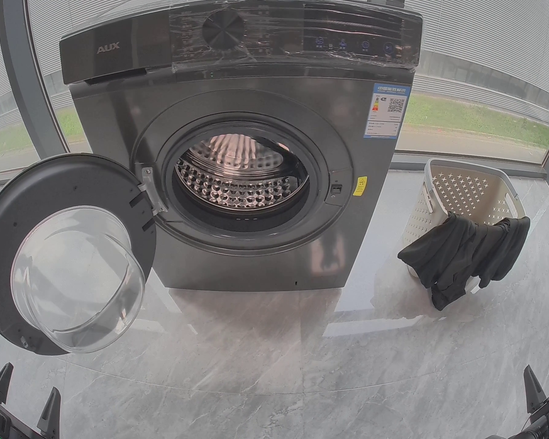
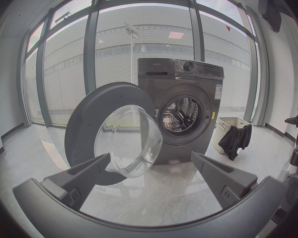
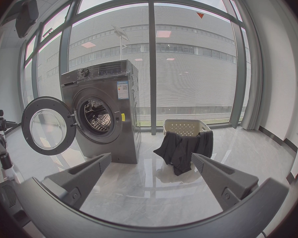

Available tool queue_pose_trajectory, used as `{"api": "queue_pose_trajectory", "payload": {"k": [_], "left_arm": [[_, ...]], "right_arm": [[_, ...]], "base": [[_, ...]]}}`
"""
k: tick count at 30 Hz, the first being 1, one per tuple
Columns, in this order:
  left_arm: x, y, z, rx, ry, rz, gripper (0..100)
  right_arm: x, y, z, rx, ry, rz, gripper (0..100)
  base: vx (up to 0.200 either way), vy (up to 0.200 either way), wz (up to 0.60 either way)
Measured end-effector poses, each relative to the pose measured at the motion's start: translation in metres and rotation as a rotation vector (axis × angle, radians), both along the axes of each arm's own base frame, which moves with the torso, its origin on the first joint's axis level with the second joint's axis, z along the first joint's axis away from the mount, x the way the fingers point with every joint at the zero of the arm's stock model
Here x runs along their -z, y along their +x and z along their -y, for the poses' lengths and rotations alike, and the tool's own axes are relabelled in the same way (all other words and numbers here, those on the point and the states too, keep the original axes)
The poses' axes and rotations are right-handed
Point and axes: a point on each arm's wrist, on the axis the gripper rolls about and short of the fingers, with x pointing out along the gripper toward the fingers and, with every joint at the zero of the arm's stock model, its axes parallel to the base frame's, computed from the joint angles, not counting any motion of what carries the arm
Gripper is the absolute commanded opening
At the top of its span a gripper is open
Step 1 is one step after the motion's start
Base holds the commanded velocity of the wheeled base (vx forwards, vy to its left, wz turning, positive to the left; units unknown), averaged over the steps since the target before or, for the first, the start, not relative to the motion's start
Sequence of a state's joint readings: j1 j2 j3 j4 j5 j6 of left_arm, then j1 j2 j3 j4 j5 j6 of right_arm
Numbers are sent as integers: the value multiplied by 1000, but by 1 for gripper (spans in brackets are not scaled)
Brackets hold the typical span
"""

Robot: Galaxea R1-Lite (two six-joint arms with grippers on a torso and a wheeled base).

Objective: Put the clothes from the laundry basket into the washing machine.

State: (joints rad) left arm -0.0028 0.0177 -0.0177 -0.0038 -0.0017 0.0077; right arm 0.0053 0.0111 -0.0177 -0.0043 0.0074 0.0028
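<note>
Black clothes (image 1: 463,257) hung over the near rim of the white laundry basket (image 1: 470,181). Most of the cloth spilled down the outside wall, lowest fold at or just above the floor (image 1: 274,349); couldn't tell if touching. Looked like 1 or 2 garments bunched together, count unclear.

Handling, as a judgement: soft, limp, light, no shape of its own, so it'd sag and trail when lifted. A loose end could snag on the rim or drag. Best hold prob. the thick bunched part right at the rim, where layers stack, not a hanging end. The lattice plastic basket was prob. light too and might tip or slide if the cloth got pulled sideways.

Containers: the basket stood right of the washing machine (image 1: 238,99), near it, not touching as far as could be seen. Its far inner walls showed bare plastic. The bottom was hidden, so anything more inside is unknown. The machine's door (image 1: 18,227) was swung fully open to the left, glass bowl facing out. The drum (image 1: 238,175) showed perforated steel w/ no fabric visible in it.

The left gripper (image 2: 150,155) sat low, in front of the door, jaws wide apart w/ nothing between. The right gripper (image 3: 151,156) sat low on the right side, well apart from the basket, jaws likewise wide, holding nothing. Nothing loaded yet, so the task looked to be at its start.
</note>
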Motion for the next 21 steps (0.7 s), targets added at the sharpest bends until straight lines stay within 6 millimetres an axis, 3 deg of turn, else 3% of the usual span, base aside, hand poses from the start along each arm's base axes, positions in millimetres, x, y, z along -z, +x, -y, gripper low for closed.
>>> {"api": "queue_pose_trajectory", "payload": {"k": [6, 21], "left_arm": [[0, 0, 0, 0, 1, 0, 100], [0, 0, 0, 2, -4, 0, 100]], "right_arm": [[0, 0, 0, 0, 0, 0, 100], [0, 0, 0, -1, 0, -2, 100]], "base": [[0, 0, 0], [200, 0, 0]]}}
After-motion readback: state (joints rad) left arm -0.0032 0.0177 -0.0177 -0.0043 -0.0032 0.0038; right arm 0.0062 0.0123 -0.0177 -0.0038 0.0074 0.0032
